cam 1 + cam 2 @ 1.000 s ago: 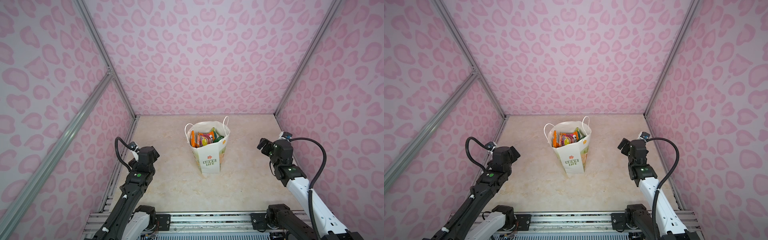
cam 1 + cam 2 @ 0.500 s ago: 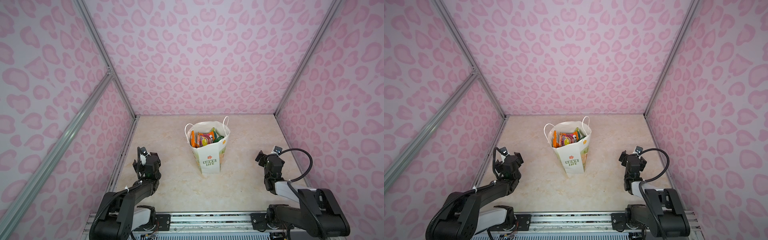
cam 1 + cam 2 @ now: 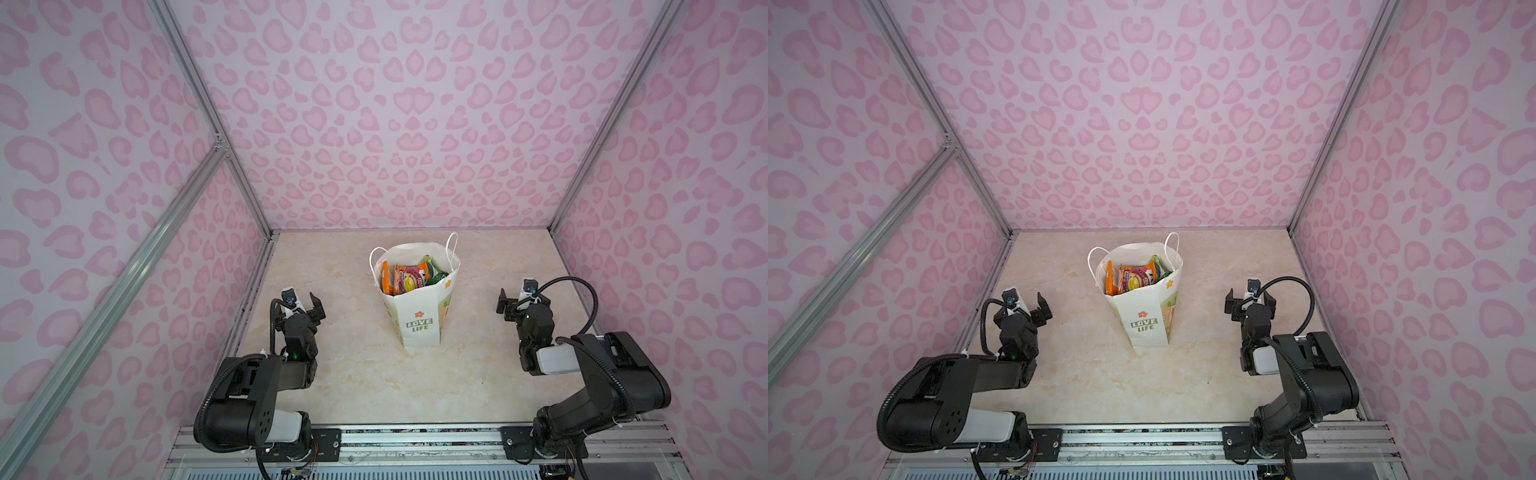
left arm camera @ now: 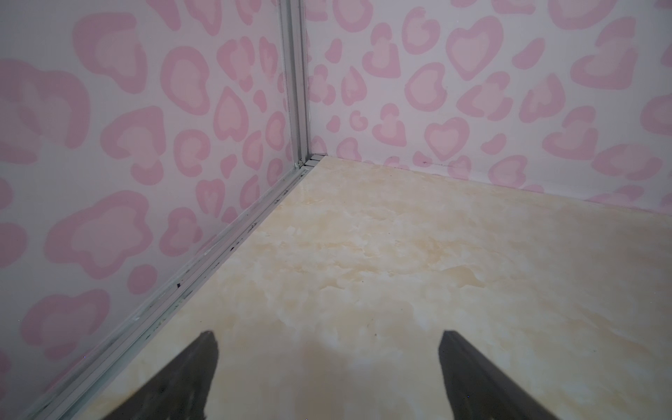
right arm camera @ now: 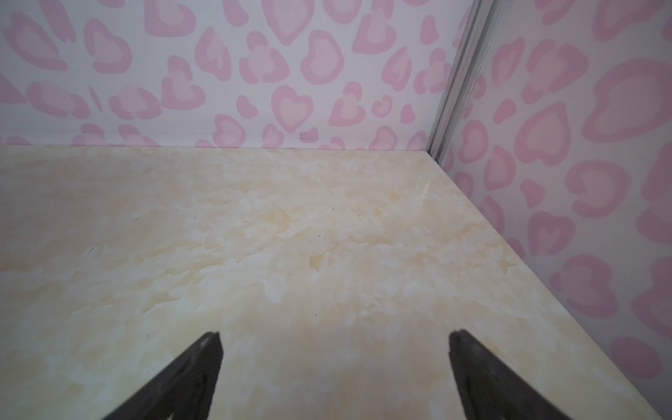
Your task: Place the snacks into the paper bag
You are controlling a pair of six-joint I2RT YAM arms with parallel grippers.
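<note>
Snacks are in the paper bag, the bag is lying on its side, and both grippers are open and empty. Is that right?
Not quite. The paper bag is not lying on its side: both top views show it standing upright, mouth up, with the snacks inside. The rest holds: the left gripper and the right gripper are open and empty.

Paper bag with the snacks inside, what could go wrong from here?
The paper bag stands tall with nothing propping it; a sweep by the open left gripper or right gripper could tip it. The snacks sit high inside and might then spill onto the table.
</note>
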